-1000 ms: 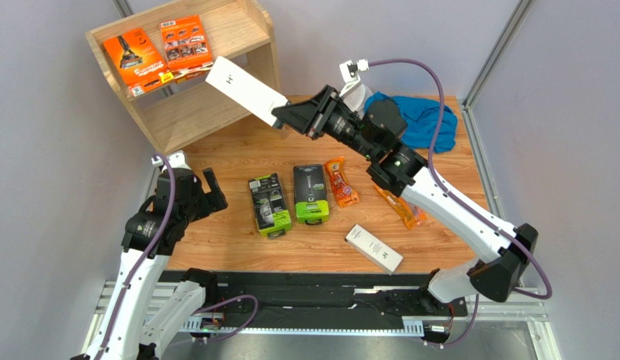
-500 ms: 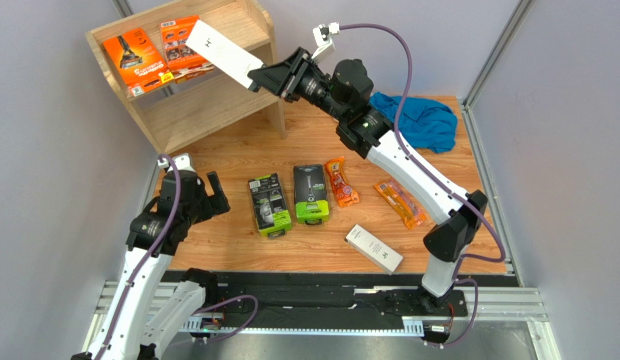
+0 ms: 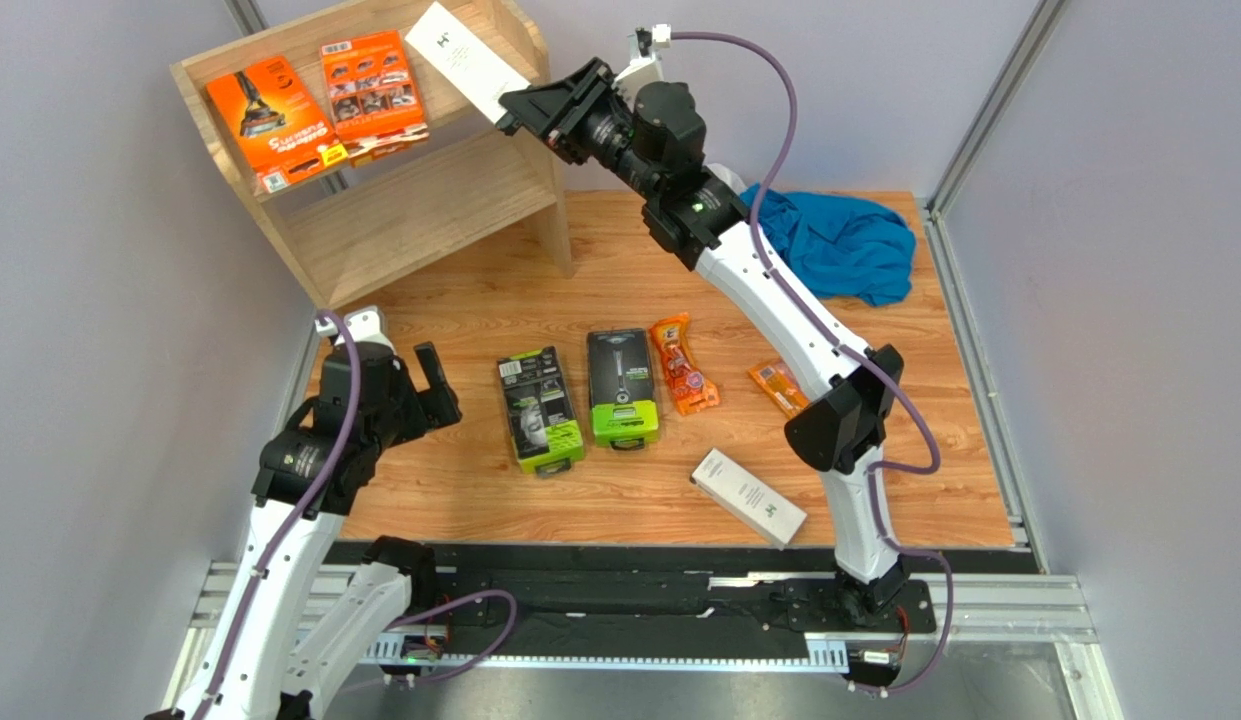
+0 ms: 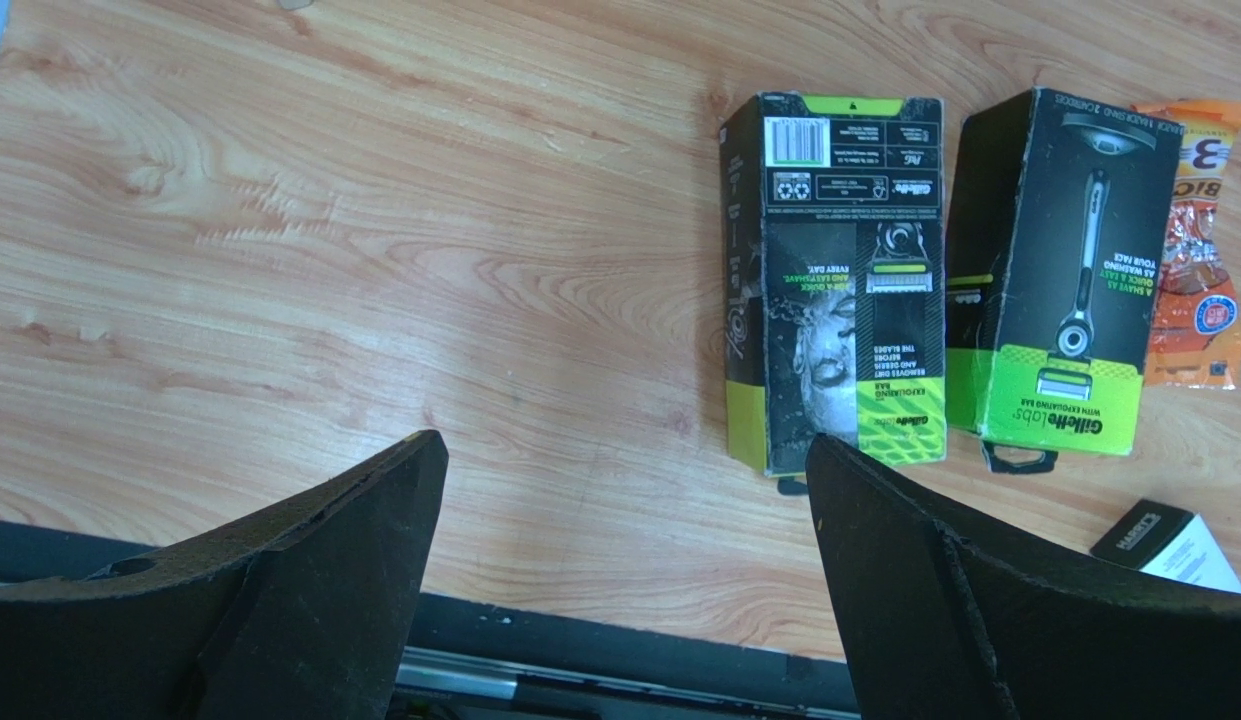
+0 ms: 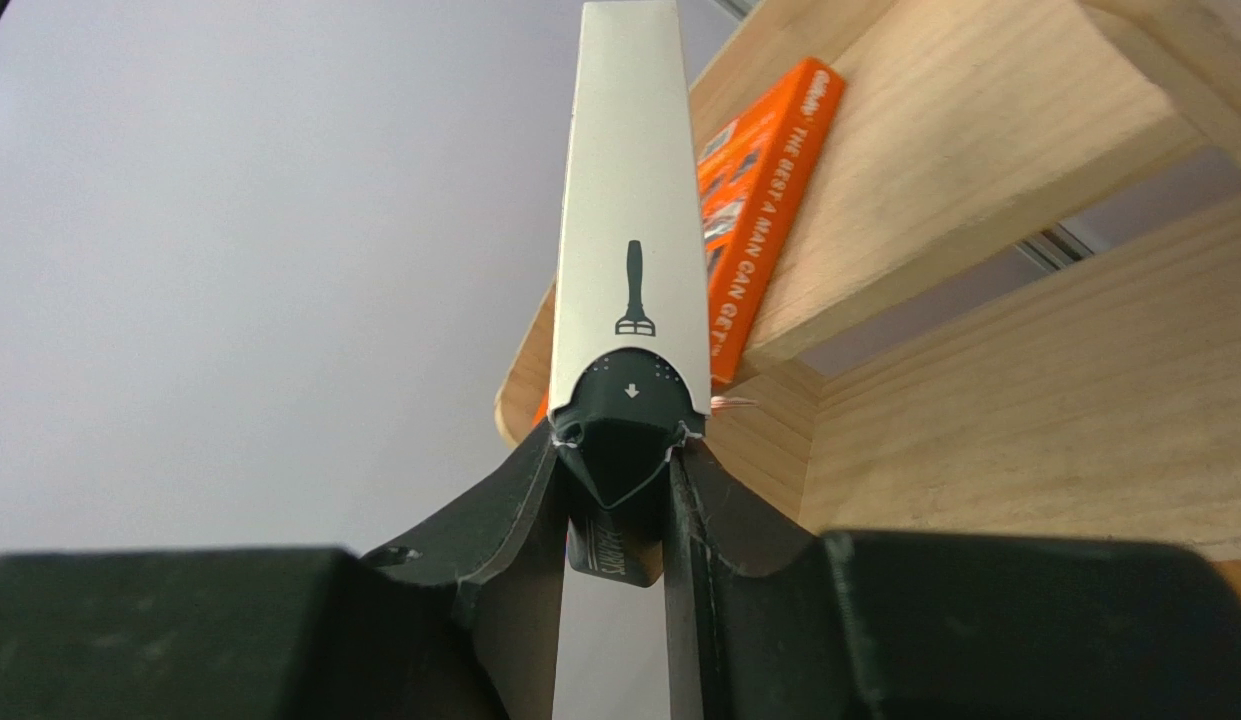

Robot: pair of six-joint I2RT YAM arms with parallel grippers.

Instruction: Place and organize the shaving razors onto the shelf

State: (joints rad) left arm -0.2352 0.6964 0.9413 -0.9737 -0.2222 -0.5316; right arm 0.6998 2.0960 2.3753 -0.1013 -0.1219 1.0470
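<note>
Top external view puts the job at less than half done. 2 flat orange packs (image 3: 272,120) (image 3: 371,83) already lie side by side on the top tier of the shelf (image 3: 416,203). 1 white box (image 3: 464,57) is in the air over the right end of that tier, tilted, and I cannot tell whether it touches the wood. The right claw (image 3: 509,108) is pinching it by its dark end; the right wrist view shows both fingers pressed against that end, with the shelf and an orange pack just behind.

5 razor packs remain on the worktop (image 3: 461,300):
- 2 black-and-lime packs (image 3: 541,408) (image 3: 622,387), lying flat just beside each other.
- 2 small orange packets (image 3: 682,363) (image 3: 776,387), the second partly hidden by the right arm.
- 1 second white box (image 3: 748,497) near the front edge.

That makes 8 packs in all: 2 shelved, 1 in transit, 5 waiting. The lower tier looks bare.

The left claw (image 4: 623,450) hangs spread wide over the worktop, holding nothing, with the black-and-lime packs near its right finger. 1 blue cloth (image 3: 829,240) lies at the back right, apart from the razors.
</note>
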